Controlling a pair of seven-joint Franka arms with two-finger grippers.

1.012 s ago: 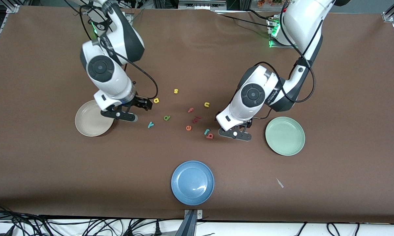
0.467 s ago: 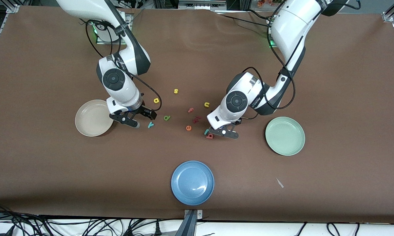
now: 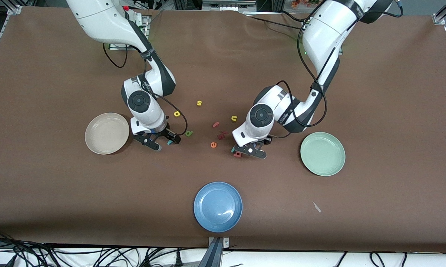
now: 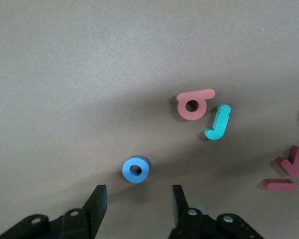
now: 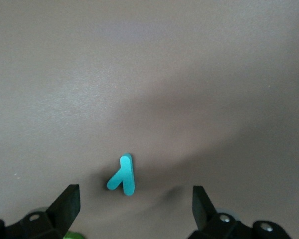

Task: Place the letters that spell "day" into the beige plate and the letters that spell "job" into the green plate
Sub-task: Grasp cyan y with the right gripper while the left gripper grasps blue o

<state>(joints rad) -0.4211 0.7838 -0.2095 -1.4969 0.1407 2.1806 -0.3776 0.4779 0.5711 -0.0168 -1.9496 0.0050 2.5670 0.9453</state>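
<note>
My left gripper [image 4: 137, 197] is open low over the table, and the blue o [image 4: 136, 169] lies just ahead of its fingertips. The salmon b [image 4: 193, 103] and teal j [image 4: 218, 122] lie side by side past the o. In the front view this gripper [image 3: 250, 151] covers the o, with the b [image 3: 237, 154] and j [image 3: 233, 149] at its edge. My right gripper [image 5: 134, 197] is open over the teal y [image 5: 123, 174], which lies just ahead of its fingertips. The green d [image 3: 188, 133] and yellow a [image 3: 177, 114] lie near it. The beige plate [image 3: 106, 133] and green plate [image 3: 322, 153] hold nothing.
A blue plate [image 3: 218, 206] sits nearest the front camera. Loose letters lie between the arms: yellow s [image 3: 199, 103], yellow u [image 3: 234, 118], pink f [image 3: 216, 124], orange e [image 3: 213, 144] and dark red pieces [image 3: 221, 135]. A small pale scrap [image 3: 316, 207] lies near the blue plate.
The right gripper moved from beside the beige plate to over the y. The left gripper moved from near the green plate toward the b and j, and its jaws narrowed.
</note>
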